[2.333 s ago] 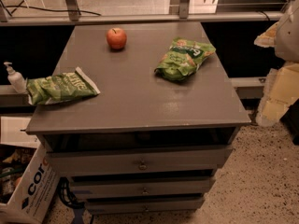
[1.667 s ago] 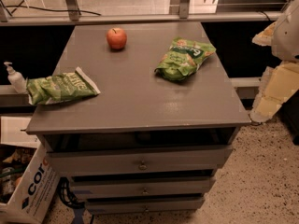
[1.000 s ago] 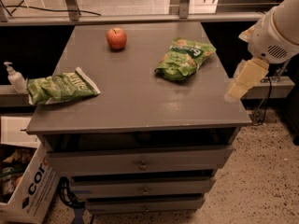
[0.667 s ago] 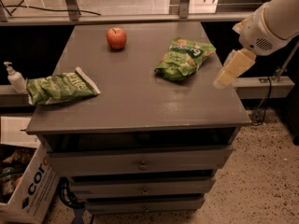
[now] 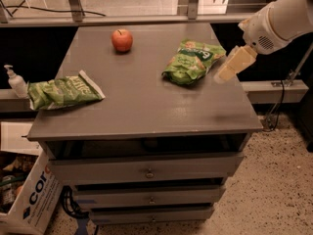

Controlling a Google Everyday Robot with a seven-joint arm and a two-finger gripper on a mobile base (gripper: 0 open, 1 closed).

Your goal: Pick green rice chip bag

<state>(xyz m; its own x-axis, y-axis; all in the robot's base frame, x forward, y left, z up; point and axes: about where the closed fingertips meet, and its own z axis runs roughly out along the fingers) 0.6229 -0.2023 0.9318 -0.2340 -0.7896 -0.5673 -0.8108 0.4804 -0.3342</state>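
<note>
The green rice chip bag [image 5: 191, 61] is puffy and bright green with a dark band, and lies on the right half of the grey cabinet top [image 5: 146, 104]. My gripper [image 5: 224, 75] is a pale block on the white arm that reaches in from the upper right. It hangs over the cabinet's right edge, just right of the bag and slightly above the surface. It is apart from the bag and holds nothing that I can see.
A red apple [image 5: 122, 39] sits at the back of the top. A flatter light-green bag with white lettering [image 5: 63, 90] lies at the left edge, next to a pump bottle [image 5: 15, 81]. Drawers [image 5: 146, 171] are below. A cardboard box [image 5: 30, 199] stands on the floor at the left.
My arm has swung in from the right and come down, bringing the gripper from beside the cabinet's right side to just right of the green rice chip bag. The bags and apple have not moved.
</note>
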